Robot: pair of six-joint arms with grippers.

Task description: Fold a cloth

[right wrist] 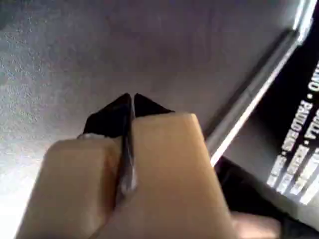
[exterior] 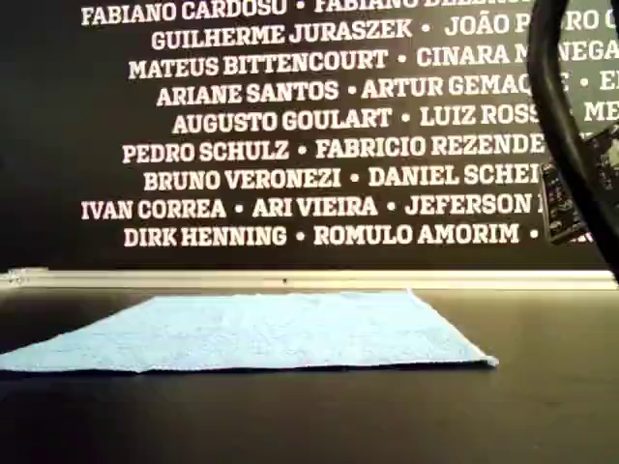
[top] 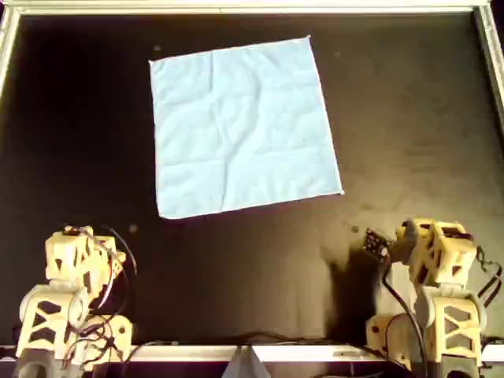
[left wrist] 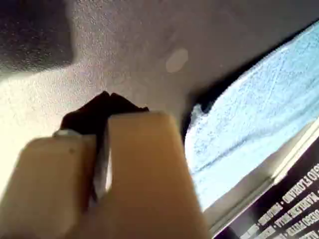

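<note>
The light sky-blue cloth (top: 244, 126) lies flat and spread out on the black table, in the far middle of the overhead view, slightly rotated. It also shows in the exterior view (exterior: 261, 329). One of its corners shows in the first wrist view (left wrist: 249, 124). My first gripper (left wrist: 105, 97) is shut and empty, low over the table and short of that corner; its arm (top: 75, 260) is at the overhead view's lower left. My second gripper (right wrist: 132, 97) is shut and empty over bare table; its arm (top: 437, 252) is at the lower right, away from the cloth.
A metal rail (top: 236, 8) frames the black table (top: 394, 118). A dark wall with white names (exterior: 290, 116) stands behind the far edge. A black cable and a circuit board (exterior: 566, 203) hang at the exterior view's right.
</note>
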